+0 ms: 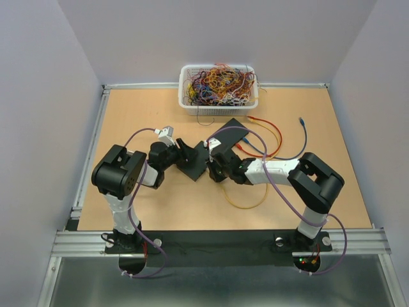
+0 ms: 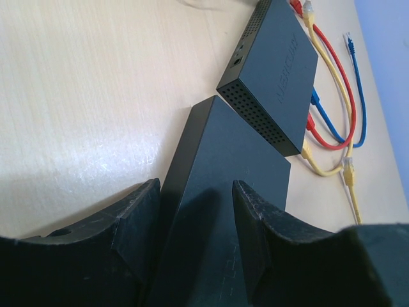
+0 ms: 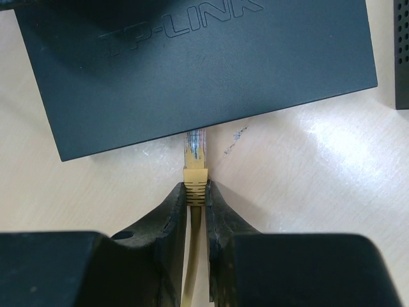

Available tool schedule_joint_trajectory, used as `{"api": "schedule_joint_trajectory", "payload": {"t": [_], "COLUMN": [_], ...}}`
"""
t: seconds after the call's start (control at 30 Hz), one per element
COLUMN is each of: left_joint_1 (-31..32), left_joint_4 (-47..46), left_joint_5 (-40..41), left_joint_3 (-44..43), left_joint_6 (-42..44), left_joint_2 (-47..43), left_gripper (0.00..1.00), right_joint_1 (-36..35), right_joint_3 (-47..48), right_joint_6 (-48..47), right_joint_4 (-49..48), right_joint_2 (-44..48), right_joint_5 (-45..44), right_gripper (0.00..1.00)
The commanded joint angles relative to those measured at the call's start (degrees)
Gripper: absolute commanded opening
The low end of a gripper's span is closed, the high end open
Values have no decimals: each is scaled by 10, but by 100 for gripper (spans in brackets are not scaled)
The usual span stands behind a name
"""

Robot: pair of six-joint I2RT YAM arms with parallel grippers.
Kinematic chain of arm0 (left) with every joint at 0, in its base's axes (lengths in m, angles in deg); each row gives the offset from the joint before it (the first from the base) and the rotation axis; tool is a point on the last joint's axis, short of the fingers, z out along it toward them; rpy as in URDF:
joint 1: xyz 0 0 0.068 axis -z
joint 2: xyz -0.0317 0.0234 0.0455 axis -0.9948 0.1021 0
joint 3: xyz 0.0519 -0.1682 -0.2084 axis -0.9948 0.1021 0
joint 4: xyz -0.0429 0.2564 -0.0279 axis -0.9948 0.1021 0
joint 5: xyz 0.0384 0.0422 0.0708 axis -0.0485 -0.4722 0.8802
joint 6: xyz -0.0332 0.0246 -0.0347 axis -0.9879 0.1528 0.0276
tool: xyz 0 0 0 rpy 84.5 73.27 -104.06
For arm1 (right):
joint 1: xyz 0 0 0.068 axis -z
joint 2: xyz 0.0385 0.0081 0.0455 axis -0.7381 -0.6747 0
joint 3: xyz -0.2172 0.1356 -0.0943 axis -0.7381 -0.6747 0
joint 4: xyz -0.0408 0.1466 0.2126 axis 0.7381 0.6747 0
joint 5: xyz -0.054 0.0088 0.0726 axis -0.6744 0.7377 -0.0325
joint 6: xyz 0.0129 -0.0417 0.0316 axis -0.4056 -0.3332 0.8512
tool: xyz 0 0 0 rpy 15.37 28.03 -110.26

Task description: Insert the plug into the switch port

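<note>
A black TP-LINK switch (image 1: 192, 163) lies on the wooden table. In the right wrist view the switch (image 3: 204, 64) fills the top. My right gripper (image 3: 196, 188) is shut on the yellow boot of a yellow cable's plug (image 3: 196, 144). The plug's clear tip reaches the switch's near edge and disappears under it; the port itself is hidden. My right gripper (image 1: 209, 167) sits at the switch's right side. My left gripper (image 2: 195, 192) straddles the switch (image 2: 243, 173) from the left, one finger (image 2: 144, 211) against its side face and the other on its top face.
A second black switch (image 1: 231, 131) with a vented side (image 2: 281, 64) lies just behind, with red (image 1: 271, 137), blue (image 1: 301, 137) and yellow cables beside it. A white basket (image 1: 182, 89) of tangled wires stands at the back. A yellow cable loop (image 1: 246, 203) lies near the front.
</note>
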Motion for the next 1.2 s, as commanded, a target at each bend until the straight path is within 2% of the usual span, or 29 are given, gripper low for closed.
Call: {"api": "schedule_joint_trajectory", "payload": {"t": [0.0,0.4,0.83,1.17], "left_joint_1": [13,32,69,79], "left_joint_4": [-3,-29,41,55], "left_joint_5": [-63,-68,-45,-47], "left_joint_3": [5,20,-29,-44], "left_joint_6": [-11,-21,15,30], "left_joint_2": [15,14,32,37], "left_gripper": [59,59,59,59], "right_joint_1": [-5,-5,-6,-5], "right_joint_3": [-2,-14,11,32], "right_joint_6": [-11,-13,-25,-54], "right_joint_4": [-67,-74,-74,-73], "right_joint_2": [-17,-7,-21,-29], "right_joint_5": [-9,-6,-4,-17], "right_gripper": [0,1,1,0]}}
